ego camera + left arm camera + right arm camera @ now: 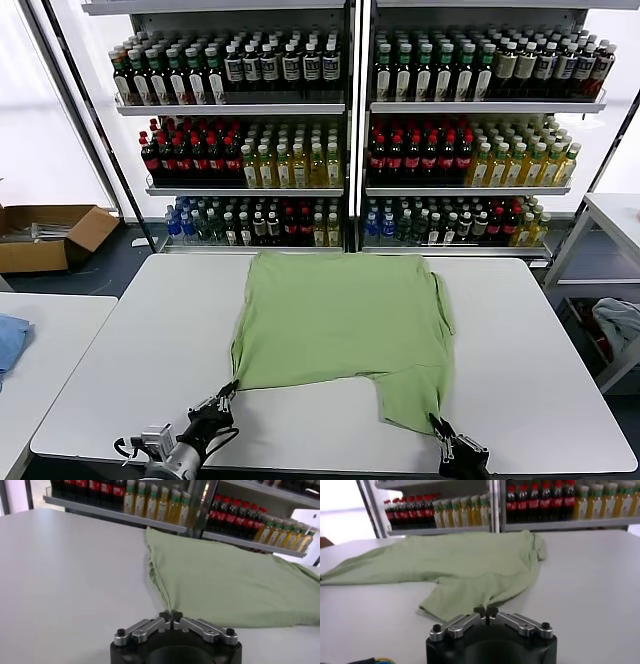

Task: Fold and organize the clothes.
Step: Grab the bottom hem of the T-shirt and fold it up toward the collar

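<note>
Shirt point(340, 320), light green and short-sleeved, lay spread over the middle of the white table point(540, 340) in the head view, its far edge at the table's back rim and one sleeve trailing toward the lower right of the frame. No logo or buttons could be made out on the upward face.

Left gripper point(228, 392) sat low in the lower left of the head view, at the near left corner of the shirt. In the left wrist view its fingertips point(165, 615) stood pressed together, with the edge of the green fabric running down to them; it was closed on the shirt's corner.

Right gripper point(436, 424) sat at the lower right of the head view, at the tip of the trailing sleeve. In the right wrist view point(485, 613) its fingertips were likewise drawn together, and the sleeve's hem met them; it was closed on the shirt.

Behind the table, shelves of bottles point(250, 140) filled the upper half of the head view. A cardboard box point(45, 235) lay on the floor at the left. A blue cloth point(10, 340) rested on a second table at the left edge.
</note>
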`<action>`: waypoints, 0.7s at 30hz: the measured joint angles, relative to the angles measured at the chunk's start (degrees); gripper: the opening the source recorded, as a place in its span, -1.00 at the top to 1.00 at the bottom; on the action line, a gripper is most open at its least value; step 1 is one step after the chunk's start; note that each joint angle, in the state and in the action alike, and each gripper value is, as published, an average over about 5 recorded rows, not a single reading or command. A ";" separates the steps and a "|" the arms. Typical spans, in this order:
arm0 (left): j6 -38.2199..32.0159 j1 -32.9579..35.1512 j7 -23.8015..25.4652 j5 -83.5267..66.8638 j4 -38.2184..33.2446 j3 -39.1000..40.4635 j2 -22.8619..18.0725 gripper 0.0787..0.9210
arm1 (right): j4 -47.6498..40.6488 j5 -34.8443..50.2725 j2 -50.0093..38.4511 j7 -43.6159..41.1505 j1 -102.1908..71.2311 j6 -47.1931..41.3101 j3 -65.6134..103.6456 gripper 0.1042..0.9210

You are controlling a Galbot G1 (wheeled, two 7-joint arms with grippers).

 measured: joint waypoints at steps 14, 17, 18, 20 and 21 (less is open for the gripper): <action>-1.69 7.57 0.20 0.19 -8.00 -3.68 0.67 0.99 | 4.52 2.19 0.72 0.96 -10.32 10.24 1.13 0.98; -1.76 9.76 0.10 0.06 -9.93 -4.36 0.79 0.99 | 5.95 2.76 0.86 1.64 -11.36 11.29 1.34 0.98; -1.77 10.41 0.05 0.05 -10.58 -4.49 0.81 0.99 | 6.41 3.01 0.85 1.87 -11.56 11.53 1.43 0.98; -1.76 11.42 -0.01 0.00 -11.84 -4.67 0.83 0.99 | 7.20 3.62 0.78 2.38 -11.71 11.82 1.57 0.98; -1.77 11.79 -0.01 -0.05 -12.43 -4.75 0.85 0.99 | 7.48 3.93 0.78 2.64 -11.61 11.89 1.59 0.98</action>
